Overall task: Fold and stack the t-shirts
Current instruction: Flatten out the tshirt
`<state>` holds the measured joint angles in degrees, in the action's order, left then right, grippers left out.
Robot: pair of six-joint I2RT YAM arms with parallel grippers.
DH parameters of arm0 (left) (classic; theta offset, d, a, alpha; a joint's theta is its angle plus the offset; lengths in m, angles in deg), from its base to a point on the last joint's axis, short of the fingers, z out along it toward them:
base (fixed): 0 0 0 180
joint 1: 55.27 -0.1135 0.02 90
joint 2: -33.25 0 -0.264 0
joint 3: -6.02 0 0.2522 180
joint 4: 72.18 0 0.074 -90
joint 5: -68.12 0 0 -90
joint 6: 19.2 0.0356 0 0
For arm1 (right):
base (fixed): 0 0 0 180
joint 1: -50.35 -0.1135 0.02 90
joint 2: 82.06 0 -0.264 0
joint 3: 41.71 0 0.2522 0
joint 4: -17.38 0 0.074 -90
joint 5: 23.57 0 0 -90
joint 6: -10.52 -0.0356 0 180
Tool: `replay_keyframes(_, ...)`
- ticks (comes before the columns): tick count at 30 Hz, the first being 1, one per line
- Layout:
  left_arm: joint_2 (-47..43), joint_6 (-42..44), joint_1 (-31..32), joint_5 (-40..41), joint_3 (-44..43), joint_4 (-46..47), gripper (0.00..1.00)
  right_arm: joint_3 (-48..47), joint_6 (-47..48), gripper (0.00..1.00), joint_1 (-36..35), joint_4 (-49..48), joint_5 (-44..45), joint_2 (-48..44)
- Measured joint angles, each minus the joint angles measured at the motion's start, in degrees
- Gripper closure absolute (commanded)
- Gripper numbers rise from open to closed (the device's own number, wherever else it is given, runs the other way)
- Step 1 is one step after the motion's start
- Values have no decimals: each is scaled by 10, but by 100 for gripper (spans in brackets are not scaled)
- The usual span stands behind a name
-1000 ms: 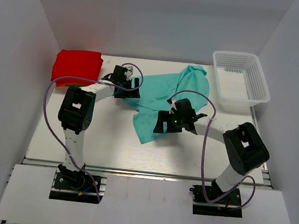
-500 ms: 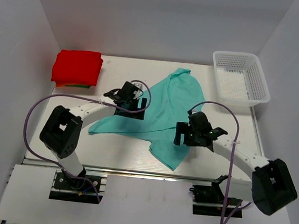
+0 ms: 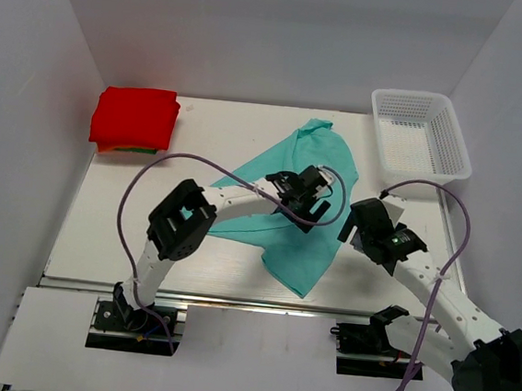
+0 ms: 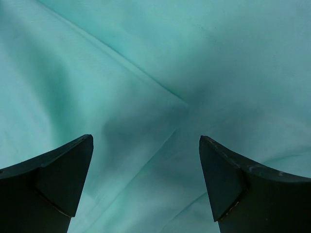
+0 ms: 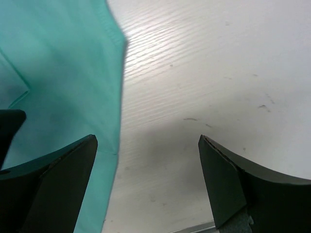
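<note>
White-walled booth, pale wood-grain worktop (image 3: 110, 227), both arms reaching in toward the middle.

Starting at the left pincer (image 3: 310, 187): it's spread wide with nothing between the fingers (image 4: 53, 179), right over the teal t-shirt (image 3: 301, 255). Its wrist cam is wall-to-wall teal cloth with a fold edge running diagonally, and I can't tell if the tips actually touch the fabric. That arm comes way across from its base at the near left, elbow bent up, and its forearm lies over the shirt and hides part of the middle.

Over on the other side, the right pincer (image 3: 362, 222) is also released and holding nothing, just off the shirt's right edge. Its cam shows the hemmed edge on the left and bare wood on the right. That arm is stretched long and low, elbow pushed out to the near right.

The teal shirt itself lies spread out and rumpled mid-worktop, not folded. The red t-shirt (image 3: 136, 114) sits folded at the far left corner with an orange edge (image 3: 108, 148) peeking out underneath; hard to say what that belongs to. A white mesh basket (image 3: 411, 94) is at the far right.
</note>
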<state>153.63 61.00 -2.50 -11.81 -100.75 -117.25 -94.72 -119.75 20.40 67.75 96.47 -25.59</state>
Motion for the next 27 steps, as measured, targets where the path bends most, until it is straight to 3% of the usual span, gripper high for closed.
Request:
replay_keyframes(7,88,29,16,49,-96,-31,18,0,-12,10,14,37,39,-52)
replay_keyframes(13,97,34,14,78,-106,-44,58,0,-8,10,22,40,41,-57)
replay_keyframes(14,97,34,14,82,-106,-45,76,0,-7,10,22,40,41,-57)
replay_keyframes(18,97,32,14,93,-106,-49,99,0,2,10,24,40,36,-57)
replay_keyframes(27,73,37,8,106,-99,-45,100,16,88,10,26,-26,-59,-47)
